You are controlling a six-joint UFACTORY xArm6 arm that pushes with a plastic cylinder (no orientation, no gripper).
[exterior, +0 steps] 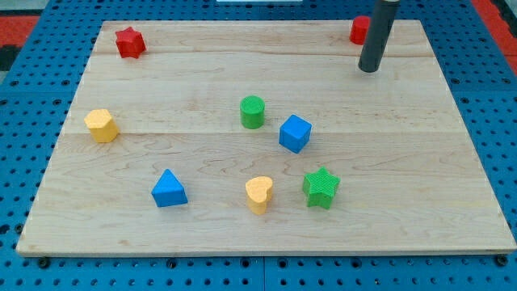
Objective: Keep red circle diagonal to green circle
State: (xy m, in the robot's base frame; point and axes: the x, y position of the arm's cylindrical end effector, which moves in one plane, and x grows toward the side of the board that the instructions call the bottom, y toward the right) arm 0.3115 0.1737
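While my tip (369,69) hovers just below-right of the red circle (359,30), half hidden behind the rod and far up-right of the green circle (252,111), no claw shows, and that light, stiff block should slide easily on the counter (161,81) if nudged on its side.

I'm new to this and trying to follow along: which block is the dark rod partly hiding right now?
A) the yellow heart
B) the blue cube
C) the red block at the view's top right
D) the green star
C: my tip sits at the view's top right, and the rod above it covers part of the red circle; the other blocks lie far off.
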